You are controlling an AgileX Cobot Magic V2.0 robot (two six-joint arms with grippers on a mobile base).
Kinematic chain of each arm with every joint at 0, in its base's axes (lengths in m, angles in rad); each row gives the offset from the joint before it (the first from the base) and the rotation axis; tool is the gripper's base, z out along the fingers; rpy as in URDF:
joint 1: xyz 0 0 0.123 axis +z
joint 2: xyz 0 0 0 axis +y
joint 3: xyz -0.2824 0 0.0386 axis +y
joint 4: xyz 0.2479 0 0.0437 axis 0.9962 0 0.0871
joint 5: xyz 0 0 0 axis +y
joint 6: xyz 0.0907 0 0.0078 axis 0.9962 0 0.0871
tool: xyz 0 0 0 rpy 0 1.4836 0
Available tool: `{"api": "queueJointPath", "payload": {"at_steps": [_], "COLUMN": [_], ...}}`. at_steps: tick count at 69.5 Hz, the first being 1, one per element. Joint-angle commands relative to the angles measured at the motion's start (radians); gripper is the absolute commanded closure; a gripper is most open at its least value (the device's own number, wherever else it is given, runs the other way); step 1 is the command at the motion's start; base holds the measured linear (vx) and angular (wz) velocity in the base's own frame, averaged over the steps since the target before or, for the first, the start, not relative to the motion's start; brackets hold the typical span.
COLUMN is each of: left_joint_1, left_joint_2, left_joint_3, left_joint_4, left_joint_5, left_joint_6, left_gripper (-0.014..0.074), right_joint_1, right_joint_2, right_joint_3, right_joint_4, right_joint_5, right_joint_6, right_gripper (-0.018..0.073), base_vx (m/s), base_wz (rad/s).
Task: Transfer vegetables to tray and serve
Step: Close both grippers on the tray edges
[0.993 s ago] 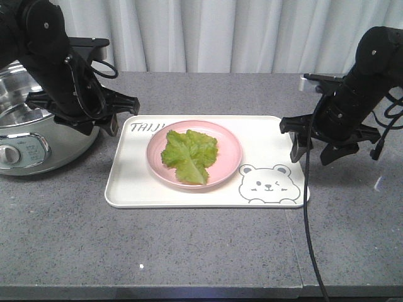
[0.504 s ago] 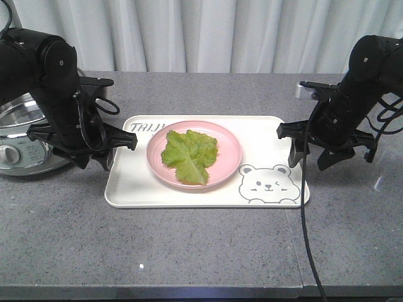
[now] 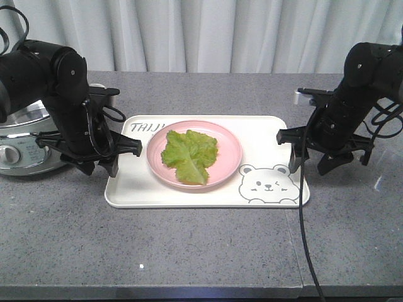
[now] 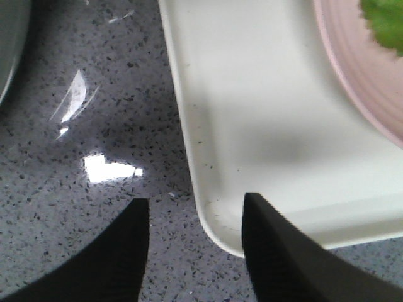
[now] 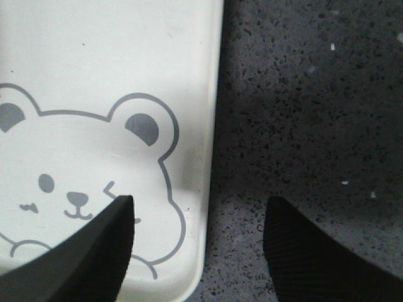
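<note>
Left hand (image 4: 195, 200): fingers spread wide, holding nothing. The rim of the tray (image 3: 264, 132) runs up between the two fingers. One finger hangs over the tray's corner, the other over the bare worktop (image 3: 189, 251). Cannot tell whether either finger touches the rim.

Right hand (image 5: 200, 200): also spread wide and holding nothing, straddling the opposite rim of the tray. One finger is above the printed bear face (image 5: 75, 189), the other above the worktop.

Lettuce (image 3: 189, 154): one crinkled green leaf lying flat on the pink plate (image 3: 227, 141). The plate sits on the tray between the two hands, nearer the left hand, just past its tray-side finger.

Steel pot (image 3: 19, 151): on the worktop, on the outer side of the left hand, apart from the tray.
</note>
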Motion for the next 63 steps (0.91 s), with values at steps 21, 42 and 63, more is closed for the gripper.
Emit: {"api": "queueJointPath", "payload": {"at_steps": [21,42,63], "left_joint_1": [-0.004,-0.004,-0.004], "left_joint_2": [-0.016,0.016,0.038], "left_joint_3": [-0.022,-0.022,-0.022], "left_joint_4": [-0.007,-0.007,-0.007], "left_joint_5": [-0.05,-0.05,-0.048], "left_joint_6": [-0.008,-0.007,-0.007], "left_gripper": [0.0255,0.0255,0.0255], "right_joint_1": [-0.002,-0.002,-0.002], "right_joint_2": [-0.017,-0.017,0.002], "right_joint_3": [-0.024,-0.024,-0.024], "right_joint_4": [0.003,0.003,-0.001], "right_joint_5": [-0.029,-0.039,-0.027], "right_joint_6": [-0.014,-0.014,-0.014], "right_gripper": [0.0117,0.0117,0.0117], "base_vx": [0.0,0.0,0.0], "base_wz": [0.0,0.0,0.0]}}
